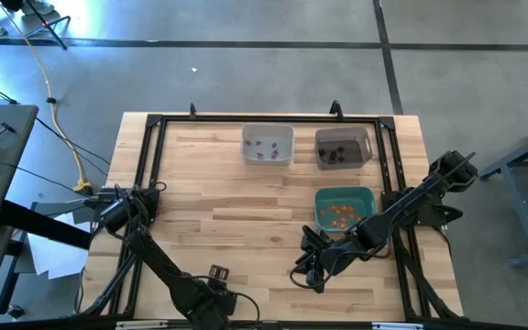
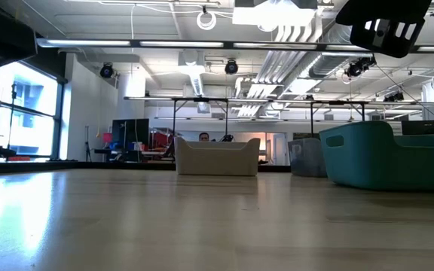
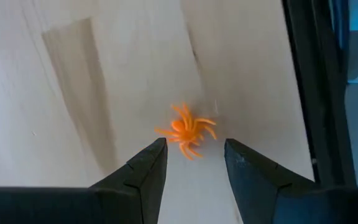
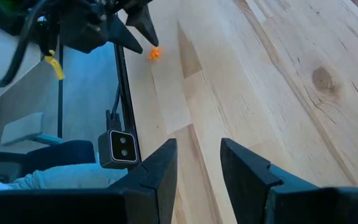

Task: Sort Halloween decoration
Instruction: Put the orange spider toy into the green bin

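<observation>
Readable text: none in any view.
Bins (image 1: 267, 144): no labels or brands legible.
Counter (image 1: 236, 202): bare wood, no markings or numbers.
Arms: no readable lettering.
Room beyond the counter: no sign can be made out.

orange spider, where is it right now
The orange spider lies on the bare wood near the table's front edge, just ahead of the open left gripper, beside the black frame rail.
</observation>
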Tool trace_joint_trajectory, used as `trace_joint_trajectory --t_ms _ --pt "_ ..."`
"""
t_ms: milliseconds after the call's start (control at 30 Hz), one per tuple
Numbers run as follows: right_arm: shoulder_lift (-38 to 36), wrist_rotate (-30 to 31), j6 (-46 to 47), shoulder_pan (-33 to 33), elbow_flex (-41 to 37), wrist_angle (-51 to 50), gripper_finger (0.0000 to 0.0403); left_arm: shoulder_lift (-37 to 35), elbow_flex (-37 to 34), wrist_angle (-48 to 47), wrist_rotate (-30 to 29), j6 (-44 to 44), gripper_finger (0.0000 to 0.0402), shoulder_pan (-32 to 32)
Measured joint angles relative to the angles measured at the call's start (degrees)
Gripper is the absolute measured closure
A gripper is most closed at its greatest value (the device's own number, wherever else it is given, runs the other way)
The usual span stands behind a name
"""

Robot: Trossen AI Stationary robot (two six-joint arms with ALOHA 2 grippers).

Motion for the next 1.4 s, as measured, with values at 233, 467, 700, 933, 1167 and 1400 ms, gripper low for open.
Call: trace_joint_trajectory --t_ms 233,467,700,933,1167,1400 --pt "0.0 0.0 0.0 0.0 0.0 -0.1 0.0286 0.0 0.0 -0.3 0.5 -1.2 0.025 0.4" --pt "0.0 0.0 0.0 0.0 0.0 -0.1 0.0286 -0.1 0.0 1.6 0.7 -1.2 0.025 0.5" --pt "0.0 0.0 0.0 0.0 0.0 -0.1 0.0286 -0.1 0.0 2.4 0.7 -1.2 0.025 0.5" --pt "0.0 0.0 0.0 0.1 0.0 -0.2 0.0286 0.7 0.1 2.5 0.7 -1.4 0.025 0.5" --pt "0.0 0.0 0.0 0.1 0.0 -0.2 0.0286 2.4 0.3 2.8 0.6 -1.4 0.025 0.5" --pt "0.0 0.0 0.0 0.1 0.0 -0.2 0.0286 2.4 0.3 2.6 1.1 -4.6 0.0268 0.9"
